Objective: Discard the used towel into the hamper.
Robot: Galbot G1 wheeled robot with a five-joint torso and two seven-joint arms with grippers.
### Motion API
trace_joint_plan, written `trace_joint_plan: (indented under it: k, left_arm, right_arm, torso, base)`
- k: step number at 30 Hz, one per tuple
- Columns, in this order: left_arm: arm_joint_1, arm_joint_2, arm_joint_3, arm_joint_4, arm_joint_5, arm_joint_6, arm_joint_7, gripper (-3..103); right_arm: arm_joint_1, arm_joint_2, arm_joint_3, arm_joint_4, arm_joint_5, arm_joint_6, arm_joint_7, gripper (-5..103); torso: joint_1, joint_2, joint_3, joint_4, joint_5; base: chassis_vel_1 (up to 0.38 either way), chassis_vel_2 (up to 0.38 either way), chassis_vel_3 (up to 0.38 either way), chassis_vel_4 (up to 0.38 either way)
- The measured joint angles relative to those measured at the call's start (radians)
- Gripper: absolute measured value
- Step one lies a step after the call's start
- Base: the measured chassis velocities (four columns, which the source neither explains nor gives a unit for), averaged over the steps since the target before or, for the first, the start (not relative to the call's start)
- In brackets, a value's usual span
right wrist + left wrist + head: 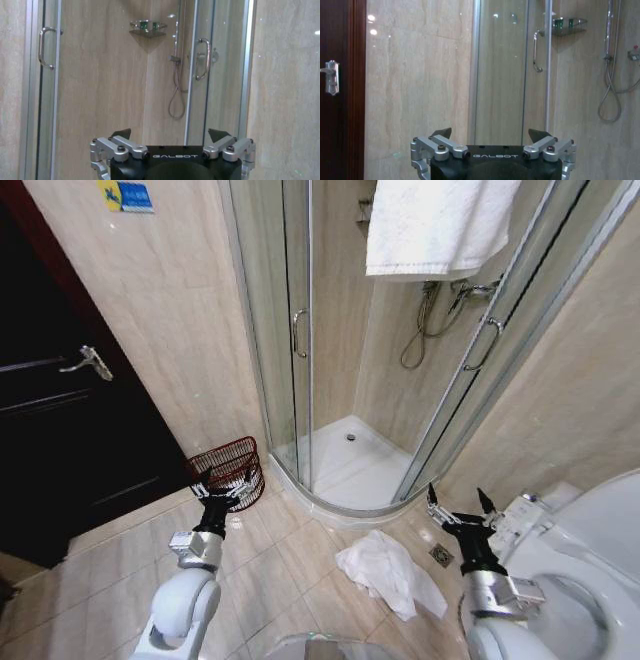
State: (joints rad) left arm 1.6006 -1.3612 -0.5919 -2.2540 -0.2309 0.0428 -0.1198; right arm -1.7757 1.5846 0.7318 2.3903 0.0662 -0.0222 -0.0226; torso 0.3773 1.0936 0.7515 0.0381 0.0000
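Note:
A crumpled white towel (pixel 388 572) lies on the tiled floor in front of the shower. The hamper (pixel 229 470), a dark reddish-brown open-weave basket, stands at the wall between the dark door and the shower. My left gripper (pixel 222 486) is held up low on the left, open, right in front of the hamper from the head view. My right gripper (pixel 461 506) is raised on the right, open and empty, to the right of the towel. Both wrist views show open fingers (pixel 441 132) (pixel 219 134) pointing at the shower wall.
A curved glass shower enclosure (pixel 300 340) with a white tray stands ahead. Another white towel (pixel 435 225) hangs over its top. A toilet (pixel 575 570) sits at the right. A dark door (pixel 60 400) fills the left. A floor drain (pixel 441 555) lies beside the towel.

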Motion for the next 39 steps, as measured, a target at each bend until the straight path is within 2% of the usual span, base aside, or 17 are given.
trace_joint_plan:
  k: [22,26,29,39]
  left_arm:
    - [-0.052,0.030,0.014,0.014,-0.026,0.032,-0.011,100]
    - [-0.056,0.031,0.014,0.013,-0.029,0.041,-0.030,100]
    - [-0.056,0.029,0.017,0.012,-0.019,0.058,-0.091,100]
    - [-0.051,0.027,0.005,-0.001,-0.018,0.066,-0.102,100]
  right_arm:
    - [0.005,0.006,0.001,-0.006,-0.007,0.000,0.001,100]
    - [0.003,0.008,0.001,-0.005,-0.008,0.000,0.000,100]
    - [0.001,0.010,0.001,-0.001,-0.008,0.002,-0.001,100]
    - [-0.003,0.010,0.002,0.011,-0.007,0.002,-0.002,100]
  torso:
    - [0.049,0.107,0.058,-0.0001,0.0000]
    - [0.059,0.129,0.070,-0.0001,0.0000]
    - [0.068,0.149,0.081,0.0000,0.0000]
    - [0.091,0.200,0.108,-0.0001,0.0000]
  base:
    - [0.000,0.000,0.000,0.000]
    - [0.000,0.000,0.000,0.000]
    - [0.000,0.000,0.000,0.000]
    - [0.000,0.000,0.000,0.000]
